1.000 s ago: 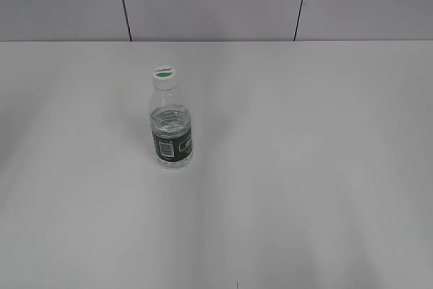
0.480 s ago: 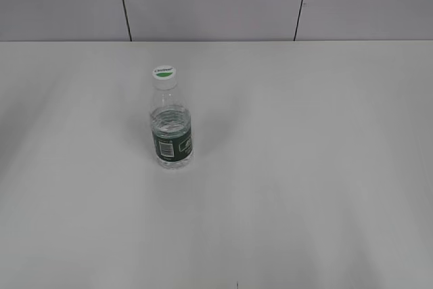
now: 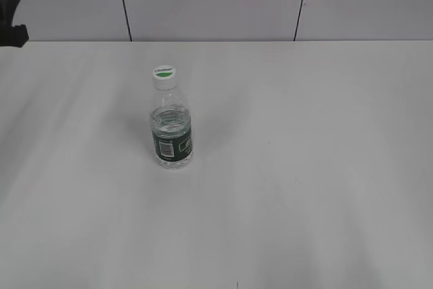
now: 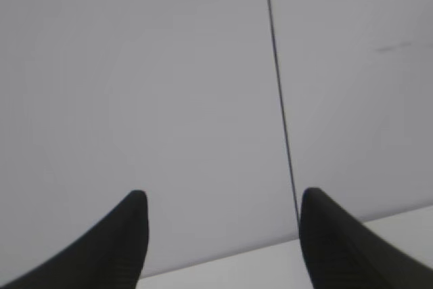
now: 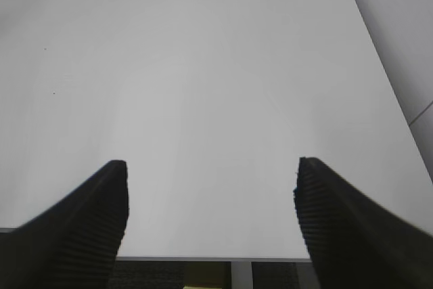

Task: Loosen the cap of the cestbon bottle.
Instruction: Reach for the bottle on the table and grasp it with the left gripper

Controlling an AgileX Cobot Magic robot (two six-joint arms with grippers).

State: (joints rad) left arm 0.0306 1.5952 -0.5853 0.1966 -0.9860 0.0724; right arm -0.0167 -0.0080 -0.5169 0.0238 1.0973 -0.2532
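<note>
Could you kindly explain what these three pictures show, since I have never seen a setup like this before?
This is a robot with two arms, each ending in a two-fingered gripper. The wide picture looks down at a white table from the front. On it stands a small water bottle, its white cap on. The other two pictures come from cameras on the wrists: the left gripper faces the wall, the right gripper faces bare tabletop. Both are open and hold nothing.

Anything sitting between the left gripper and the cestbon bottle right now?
Nothing: in the exterior view only bare table separates the left gripper, at the far-left edge, from the cestbon bottle.
</note>
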